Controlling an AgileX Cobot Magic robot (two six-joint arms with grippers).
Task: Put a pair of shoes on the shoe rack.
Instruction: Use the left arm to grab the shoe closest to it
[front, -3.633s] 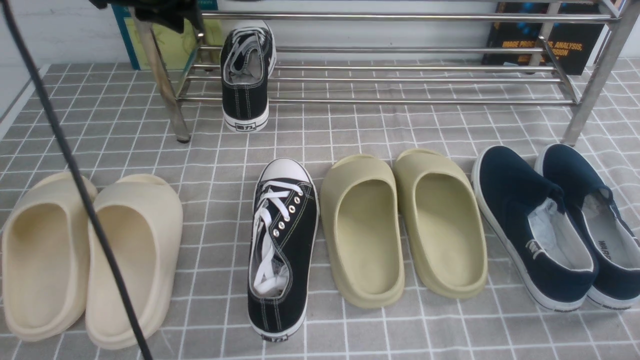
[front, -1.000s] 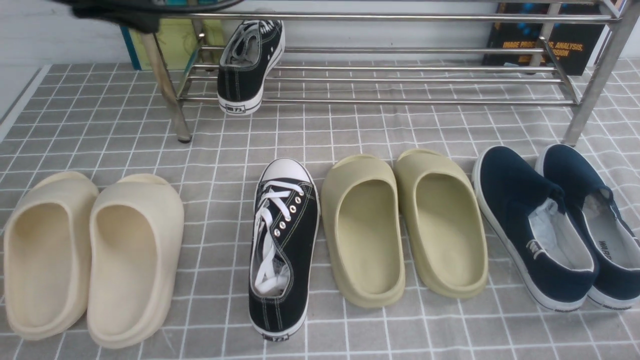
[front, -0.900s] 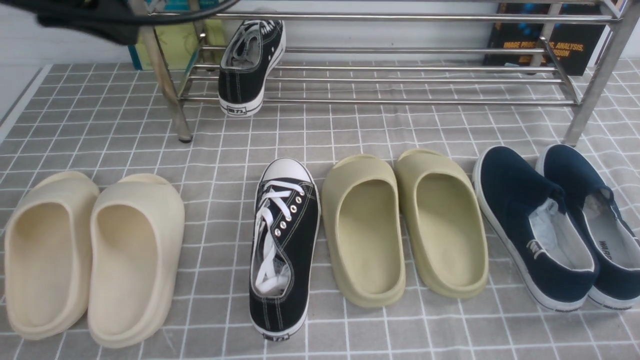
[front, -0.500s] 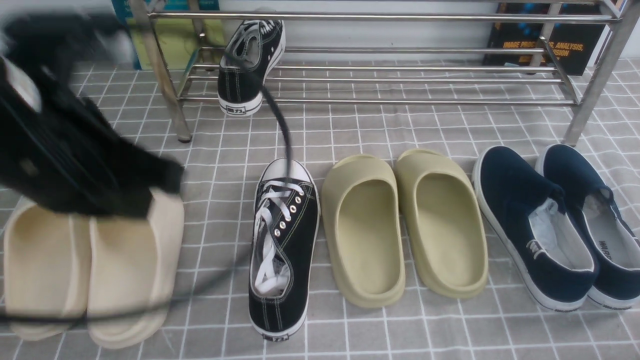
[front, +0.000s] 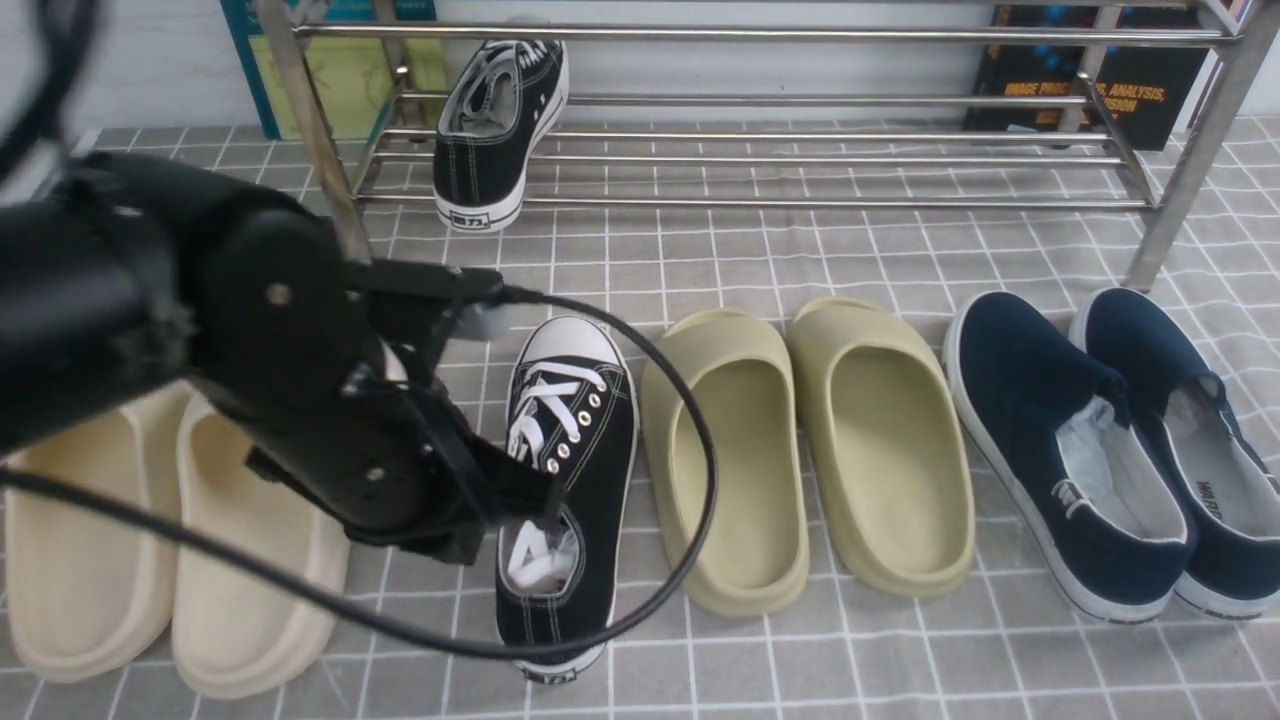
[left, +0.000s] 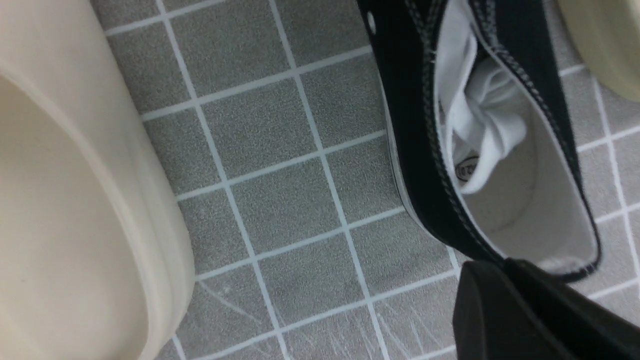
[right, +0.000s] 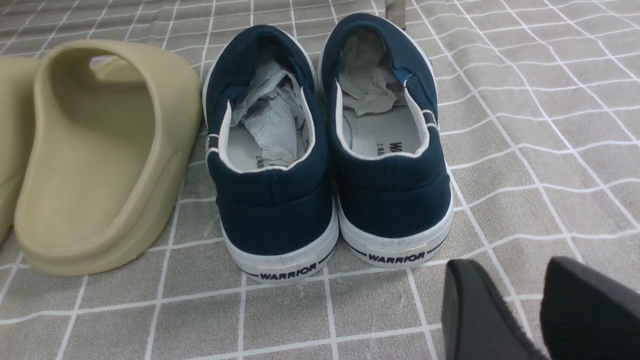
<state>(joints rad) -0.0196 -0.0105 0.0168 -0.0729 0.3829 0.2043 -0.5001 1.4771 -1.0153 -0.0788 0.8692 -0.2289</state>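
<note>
One black canvas sneaker (front: 490, 130) lies tilted at the left end of the silver shoe rack (front: 800, 203), heel toward me. The other sneaker (front: 585, 420) stands on the cloth, toe toward the rack. My left gripper (front: 535, 495) is low at this sneaker's heel opening. In the left wrist view its fingers (left: 505, 270) show no gap and sit right at the heel collar of the sneaker (left: 415, 125). My right gripper (right: 515, 267) is slightly open and empty, on the near side of the navy shoes; it is out of the front view.
Beige slippers (front: 100, 560) lie left of the sneaker, partly under my left arm. Olive slippers (front: 800, 450) lie close on its right, and navy slip-ons (front: 1100, 450) at far right. A black cable (front: 690, 480) loops over the sneaker. Books (front: 1090, 80) stand behind the rack.
My left arm has swung from up by the rack down to the floor sneaker's heel. The rack sneaker, earlier hanging off the front bar, was pushed further in and tilted.
</note>
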